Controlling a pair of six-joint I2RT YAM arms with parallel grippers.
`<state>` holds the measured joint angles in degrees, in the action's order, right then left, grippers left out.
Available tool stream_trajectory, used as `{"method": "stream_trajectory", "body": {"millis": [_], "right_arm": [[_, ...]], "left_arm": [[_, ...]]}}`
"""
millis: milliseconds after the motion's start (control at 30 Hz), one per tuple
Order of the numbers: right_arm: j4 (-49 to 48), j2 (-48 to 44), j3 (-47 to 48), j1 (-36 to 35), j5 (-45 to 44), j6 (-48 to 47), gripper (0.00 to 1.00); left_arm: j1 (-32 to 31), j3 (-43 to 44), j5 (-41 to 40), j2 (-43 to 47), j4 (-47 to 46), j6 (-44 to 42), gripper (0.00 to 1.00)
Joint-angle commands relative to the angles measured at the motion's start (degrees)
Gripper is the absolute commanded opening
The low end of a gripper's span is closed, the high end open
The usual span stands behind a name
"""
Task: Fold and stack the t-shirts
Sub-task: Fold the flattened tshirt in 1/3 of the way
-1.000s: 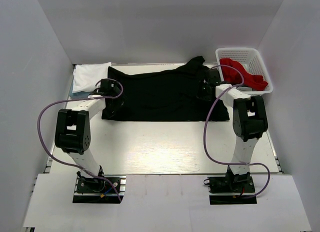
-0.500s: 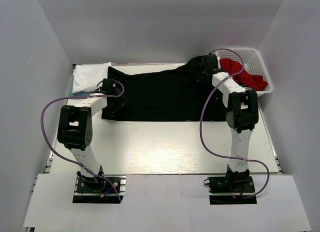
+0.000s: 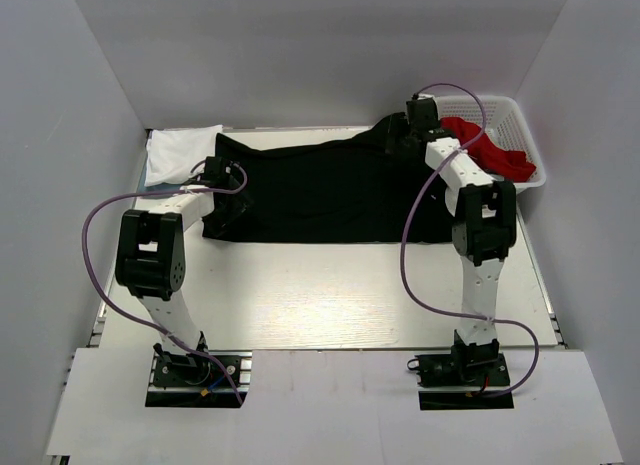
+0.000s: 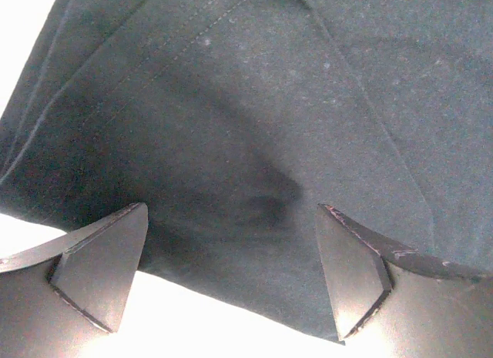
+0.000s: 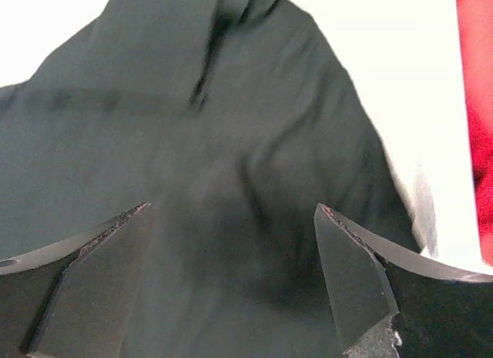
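- The left gripper [image 4: 231, 242], seen from the left wrist, has its fingers wide apart and holds nothing. The black t-shirt [image 4: 254, 104] fills most of the frame. Its edge runs along the bottom, right between the fingers, with bright table under it.
- I think this hand should come down right at that edge and pinch all the layers there, not just the top one.
- From the right wrist, the right gripper [image 5: 231, 242] is spread wide too, with nothing in it. Wrinkly black t-shirt [image 5: 192, 142] lies under it. A bit of red cloth [image 5: 476, 104] shows at the right edge.
- I think this hand should grab only black cloth and stay off the red. Both hands should lift together so the fold comes out even.
- From the top, the black t-shirt [image 3: 320, 190] lies spread across the middle of the table [image 3: 300, 295]. The left gripper [image 3: 224, 207] is at its lower left corner and the right gripper [image 3: 398, 140] at its bunched upper right corner. A folded white t-shirt [image 3: 178, 155] lies just beside it, upper left.
- The white basket [image 3: 478, 102] sits in the upper right corner, with the red cloth [image 3: 497, 155] inside.
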<state>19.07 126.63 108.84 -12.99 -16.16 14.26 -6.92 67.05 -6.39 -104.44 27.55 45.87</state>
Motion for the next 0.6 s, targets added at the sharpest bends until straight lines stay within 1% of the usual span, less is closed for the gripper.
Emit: {"method": "stream_trajectory", "body": {"millis": [0,33,67,100,167,200,233,267,300,400,467,567], "right_arm": [[1.4,-8.5,-5.0,-1.4,10.4,-3.2,0.90],[2.1,-8.9,-8.1,-1.6,11.8,-3.2,0.90],[4.8,-9.5,-8.9,-1.9,12.8,-2.3,0.90],[5.3,-9.8,-10.5,-1.9,12.8,-1.5,0.90],[5.5,-10.6,-13.0,-1.8,11.0,3.7,0.90],[5.1,-10.8,-15.4,-1.6,12.5,4.9,0.90],[3.4,-10.9,-16.6,-1.5,13.5,5.5,0.90],[2.6,-11.1,-19.9,-1.6,14.1,6.6,0.90],[0.8,-11.1,-20.5,-1.5,15.4,6.9,0.90],[-2.0,-9.6,-22.3,-1.2,15.5,10.0,0.90],[-3.2,-8.2,-21.4,-1.0,14.8,11.2,0.90],[-9.2,-7.4,-21.7,-0.5,10.9,12.5,0.90]], "left_arm": [[0.3,-0.3,-1.4,4.0,0.9,-0.6,1.00],[0.3,-0.3,-2.0,4.0,0.9,-0.6,1.00],[0.3,-0.3,-2.0,4.6,0.9,-0.6,1.00],[0.3,-0.9,-2.6,5.1,1.4,-0.6,1.00],[0.3,-2.3,-2.6,5.6,0.8,-0.6,1.00],[0.3,-2.8,-2.6,5.7,0.8,-0.6,1.00],[0.3,-2.8,-1.7,5.7,0.8,-0.6,1.00],[0.3,-2.8,-1.7,5.7,0.8,-0.6,1.00],[0.3,-3.5,-1.7,5.7,0.3,-0.6,1.00],[0.3,-3.5,-2.2,5.0,0.3,-1.1,1.00],[0.3,-3.5,-2.7,4.3,0.9,-1.1,1.00],[0.9,-3.5,-3.3,3.7,0.9,-1.1,1.00]]}}
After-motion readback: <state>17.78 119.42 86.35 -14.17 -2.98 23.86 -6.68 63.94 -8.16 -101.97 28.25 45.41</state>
